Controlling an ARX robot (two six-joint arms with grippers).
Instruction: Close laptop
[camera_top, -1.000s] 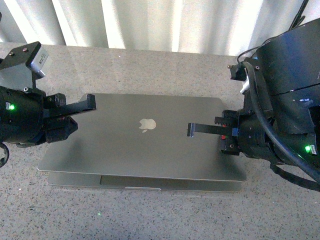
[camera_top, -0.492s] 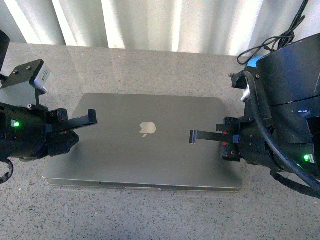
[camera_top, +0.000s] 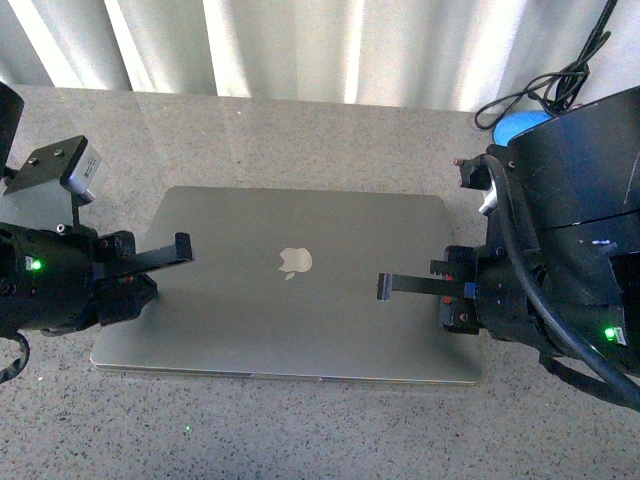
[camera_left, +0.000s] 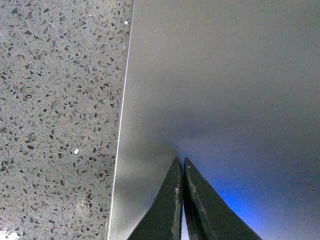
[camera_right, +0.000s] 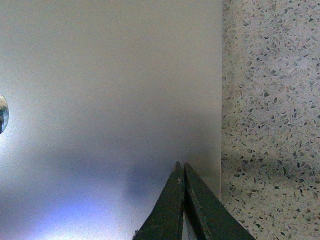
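The laptop (camera_top: 290, 290) lies flat on the speckled table, its grey lid down with the pale apple logo (camera_top: 294, 262) facing up. My left gripper (camera_top: 182, 247) is shut, its tips over the lid's left part. My right gripper (camera_top: 384, 287) is shut too, tips over the lid's right part. In the left wrist view the shut left gripper (camera_left: 180, 161) points at the grey laptop lid (camera_left: 225, 75) close to its edge. The right wrist view shows the shut right gripper (camera_right: 181, 164) over the laptop lid (camera_right: 110, 90), near the lid's side edge. I cannot tell whether either tip touches the lid.
The speckled stone table (camera_top: 300, 130) runs around the laptop, with white curtains (camera_top: 300, 40) behind. A blue object (camera_top: 522, 125) and black cables (camera_top: 560, 85) lie at the back right, beside my right arm.
The lid has dropped from slightly raised to flat on the base. Both grippers sank with it, staying shut.
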